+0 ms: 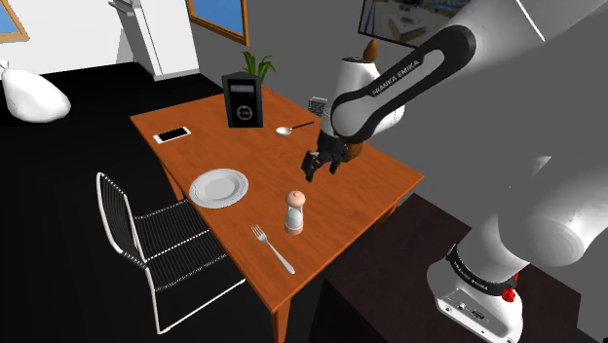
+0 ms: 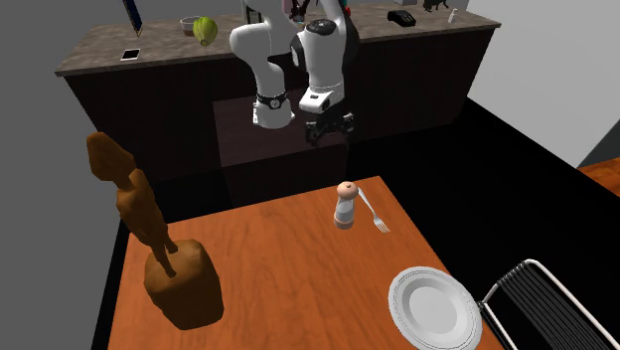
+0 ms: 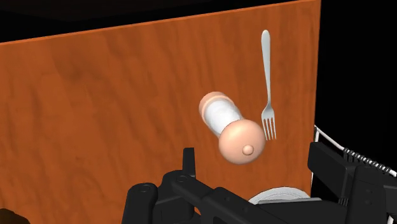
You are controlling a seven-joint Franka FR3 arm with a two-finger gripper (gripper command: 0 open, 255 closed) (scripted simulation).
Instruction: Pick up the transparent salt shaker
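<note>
Jaws: stood apart and empty, hanging in the air over the tabletop (image 1: 375, 180) and touching nothing.
Salt shaker (image 1: 294, 210): stood upright on the tabletop near the edge closest to the stand. It had a pale body with a peach-coloured cap and foot, and did not read as plainly see-through.
Neighbours: a fork (image 1: 273, 249) lay flat just beside the shaker without touching it, and a white plate (image 1: 218, 187) sat further along the tabletop.
Bearing from the jaws: the shaker lay below them and off toward the shoulder view's lower left, with open air between. In the wrist view it sat ahead of the fingers (image 3: 189, 164), within the span between them, with its cap turned toward the camera.
Long axis: vertical. From the hand it looked foreshortened, with the cap nearest and the foot farthest.
Arm: there was only one, so reach was not a choice.
Coming move, as a judgement: travel over the shaker, then descend so one finger passes on each side of the body under the cap.
Risk, as a judgement: little room on the fork side, and a nudge to the cap could tip the shaker.
</note>
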